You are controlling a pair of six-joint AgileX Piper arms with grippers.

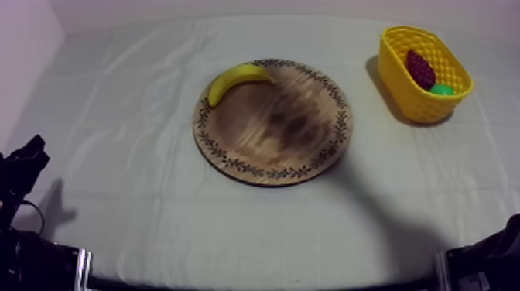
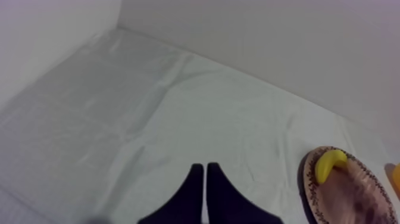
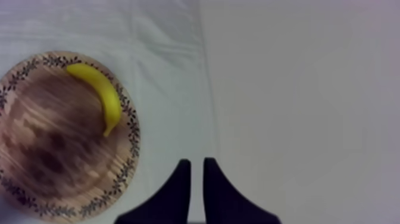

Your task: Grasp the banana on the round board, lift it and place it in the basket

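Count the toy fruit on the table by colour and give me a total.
Yellow: 1, the banana on the wooden board.
Dark red: 1, the dark red fruit in the yellow basket.
Green: 1, the green fruit beside it.
Total: 3.

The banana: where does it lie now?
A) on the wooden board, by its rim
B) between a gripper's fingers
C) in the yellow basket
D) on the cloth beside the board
A: the banana lies on the wooden board by its patterned rim, apart from the yellow basket.
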